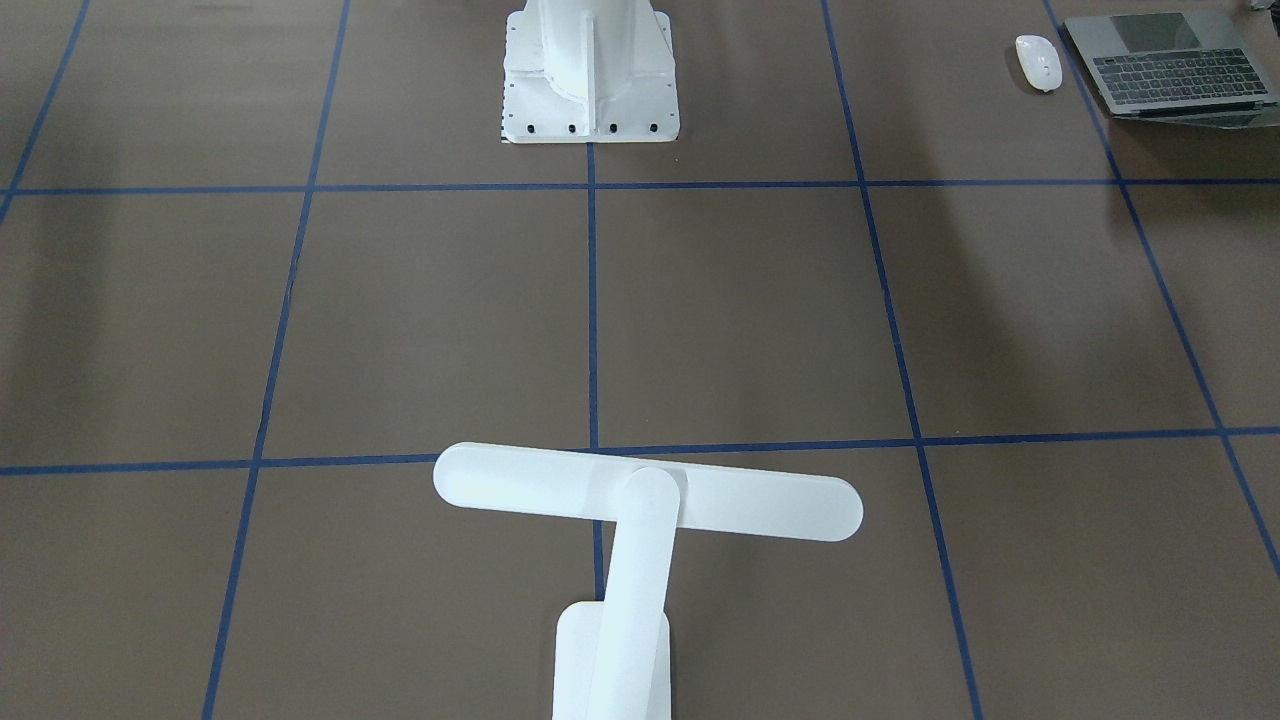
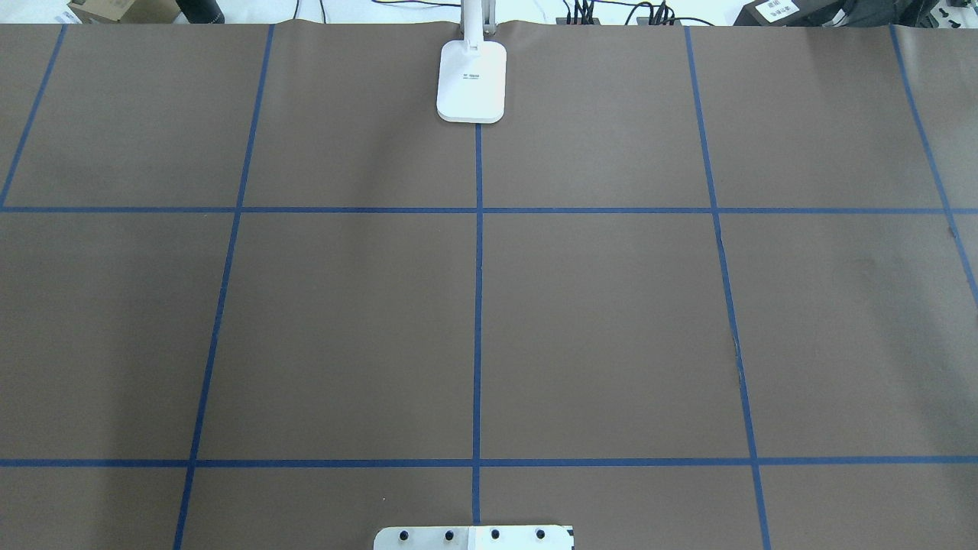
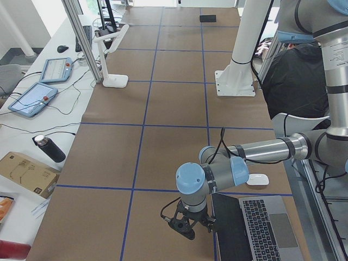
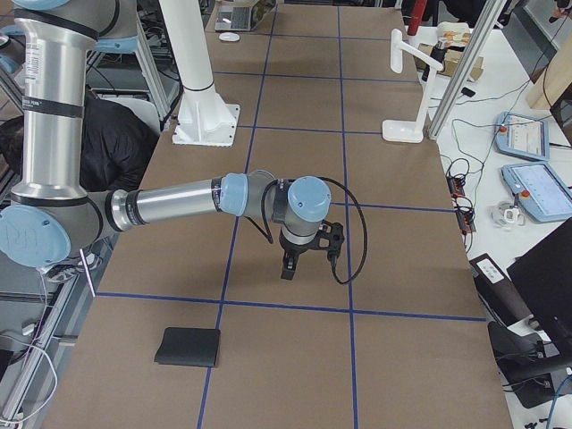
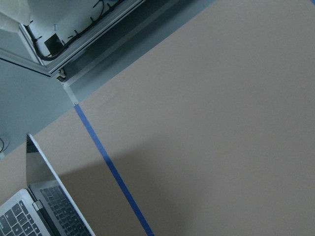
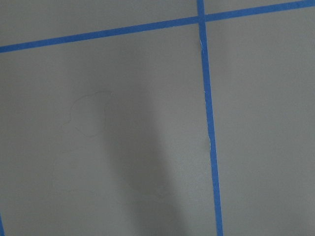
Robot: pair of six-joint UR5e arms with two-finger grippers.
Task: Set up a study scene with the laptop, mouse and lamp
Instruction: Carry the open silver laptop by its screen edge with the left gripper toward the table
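Zero items arranged: slim dark-grey metal laptop (image 3: 266, 228) and glossy white oval mouse (image 3: 257, 179) sit beside left gripper (image 3: 187, 231), all-white bar-head desk lamp (image 1: 640, 500) far off; both grippers are spread.

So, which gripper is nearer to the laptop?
Left. The left gripper hangs just beside the laptop; the right gripper is far off, nearer the black mat.

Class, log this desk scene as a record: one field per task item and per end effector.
Laptop: open, at the robot's left end of the table
Mouse: beside the laptop, not touching it
Lamp: upright at the far edge, opposite the robot
Left end effector: hangs near the laptop; open
Right end effector: hangs above the table; open
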